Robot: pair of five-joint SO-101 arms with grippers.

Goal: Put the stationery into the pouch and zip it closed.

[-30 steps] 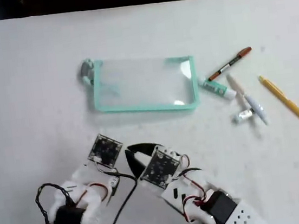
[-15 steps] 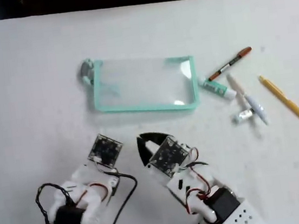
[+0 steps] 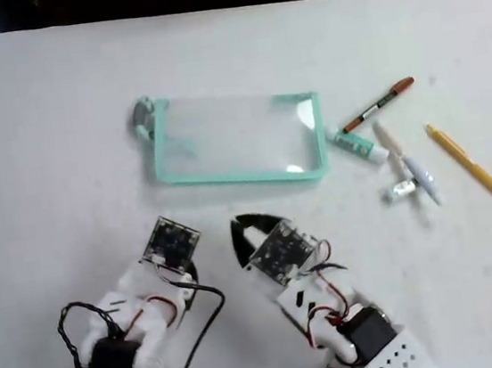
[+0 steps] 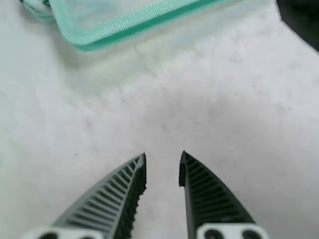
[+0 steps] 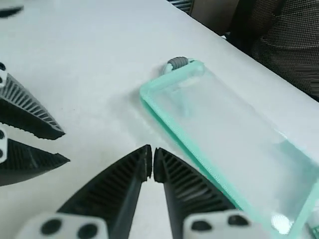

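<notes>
While nothing's in the pouch (image 3: 236,140) yet, you've got both arms parked at the near edge of the table (image 3: 46,92), short of it. The pouch lies flat mid-table, clear w/ a teal border, its grey zip pull (image 3: 141,114) at the corner farthest from the stationery. It looks empty, but I can't tell whether the zip is open. Check that first, since nothing goes in thru a shut zip.

The stationery's loose on the table off the pouch's other end:
- a green-and-white tube (image 3: 358,145) just beside the short edge
- a brown-tipped marker (image 3: 378,104) angled behind the tube
- a white pen (image 3: 408,167) w/ a small white cap (image 3: 400,190) by it
- a yellow pen (image 3: 470,164) furthest out, lying clear for a single pick

Marker, tube & white pen crowd each other.

Your left gripper (image 4: 162,169) has its fingers a little apart, holding nothing, tips over bare table near the pouch's long edge. Your right gripper (image 5: 152,162) is all but closed, a sliver btw the tips, also empty, aimed at that same near edge.

As a start pose that makes sense, I'd judge. The right arm is nearer the stationery, so use it for picks. The left sits toward the pull end, so it's better placed to pin the pouch & run the zip. You'll need to spread the right fingers before going for the tube.
</notes>
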